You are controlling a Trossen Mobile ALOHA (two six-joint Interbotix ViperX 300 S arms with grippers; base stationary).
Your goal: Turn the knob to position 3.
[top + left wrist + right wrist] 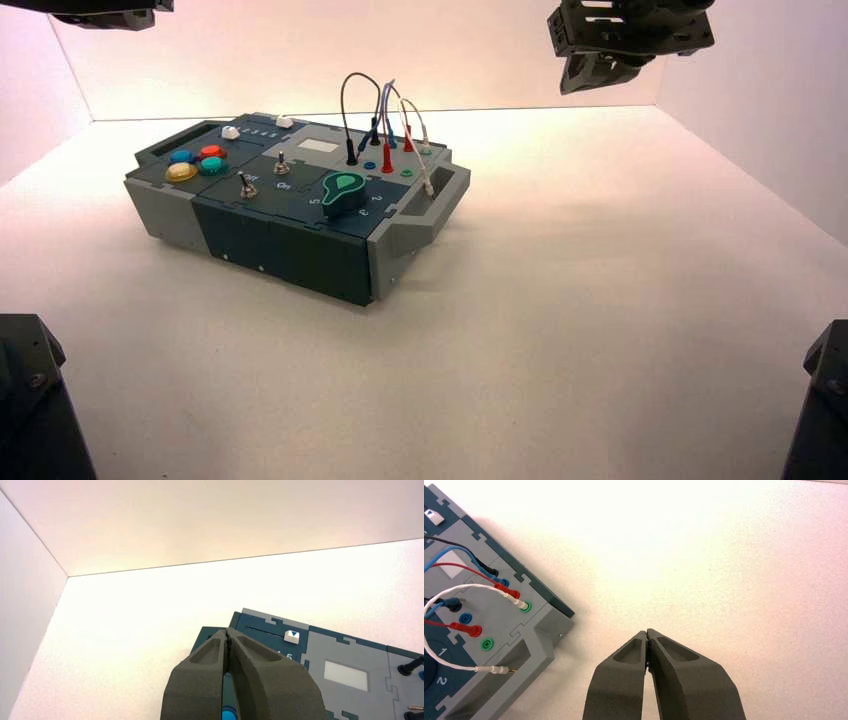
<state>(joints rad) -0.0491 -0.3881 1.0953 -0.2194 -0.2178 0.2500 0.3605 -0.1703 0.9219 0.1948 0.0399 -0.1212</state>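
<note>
L gripper (228, 630) up by box's (250, 235) far-left side, tips together; R gripper (647, 631) right of box, tips together too; green knob (344, 192) near box's right end, untouched.

Knob (344, 192): bright green top, darker teal rim. Push buttons (197, 165): blue, red, yellow, teal. Box (290, 205): dark blue and grey panels, white digits (376, 198). Wires (466, 587): black, blue, red, white. Counter (560, 300): off-white.
</note>
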